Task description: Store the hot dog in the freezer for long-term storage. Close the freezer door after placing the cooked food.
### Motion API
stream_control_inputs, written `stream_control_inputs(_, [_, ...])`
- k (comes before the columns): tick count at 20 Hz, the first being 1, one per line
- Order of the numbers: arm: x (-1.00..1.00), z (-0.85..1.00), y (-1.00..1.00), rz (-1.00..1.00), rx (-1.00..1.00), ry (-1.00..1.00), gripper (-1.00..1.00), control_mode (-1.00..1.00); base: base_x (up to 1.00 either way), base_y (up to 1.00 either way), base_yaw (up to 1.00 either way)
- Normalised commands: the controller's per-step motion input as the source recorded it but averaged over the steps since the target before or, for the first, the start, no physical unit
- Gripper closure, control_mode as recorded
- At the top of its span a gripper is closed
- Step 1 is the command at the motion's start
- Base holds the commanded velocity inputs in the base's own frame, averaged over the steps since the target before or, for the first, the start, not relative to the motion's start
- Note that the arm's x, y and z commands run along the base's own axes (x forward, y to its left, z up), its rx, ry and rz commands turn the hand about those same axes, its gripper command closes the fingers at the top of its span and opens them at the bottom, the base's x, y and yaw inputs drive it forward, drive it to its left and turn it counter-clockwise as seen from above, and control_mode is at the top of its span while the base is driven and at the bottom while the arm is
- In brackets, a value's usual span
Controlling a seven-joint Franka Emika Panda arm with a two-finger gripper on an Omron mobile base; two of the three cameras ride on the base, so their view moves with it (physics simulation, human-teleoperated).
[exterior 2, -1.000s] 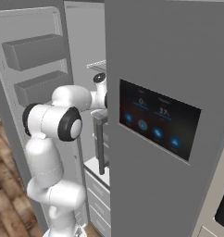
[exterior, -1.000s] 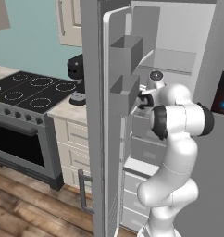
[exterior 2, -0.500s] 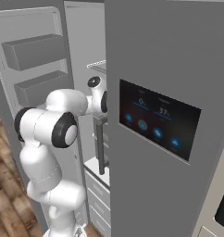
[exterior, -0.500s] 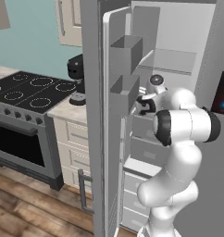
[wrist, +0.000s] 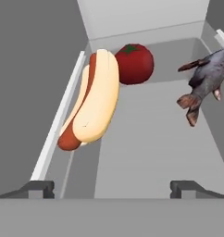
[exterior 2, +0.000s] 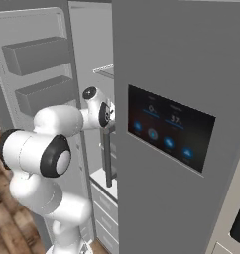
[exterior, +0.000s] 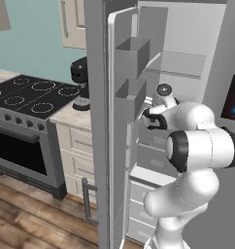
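- Inside the freezer (exterior: 177, 73), on a grey shelf (wrist: 146, 139), your hot dog (wrist: 92, 98) lies at the left side, near a tomato (wrist: 133, 64), with a fish (wrist: 207, 78) further right.
- Your claw (wrist: 112, 187) is spread wide and holds nothing; the hot dog sits clear ahead of its tips.
- Judging from this, the storing looks done.
- The freezer door (exterior: 102, 121) stands open, so what's left is to pull the arm out and shut it.
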Motion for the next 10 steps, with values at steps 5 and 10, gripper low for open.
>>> stream_control_inputs(5, [-0.51, 0.03, 0.16, 0.00, 0.00, 0.00, -1.00, -1.00, 0.00, 0.00, 0.00])
stream_control_inputs(10, [-0.57, 0.06, 0.25, 0.04, 0.00, 0.00, -1.00, -1.00, 0.00, 0.00, 0.00])
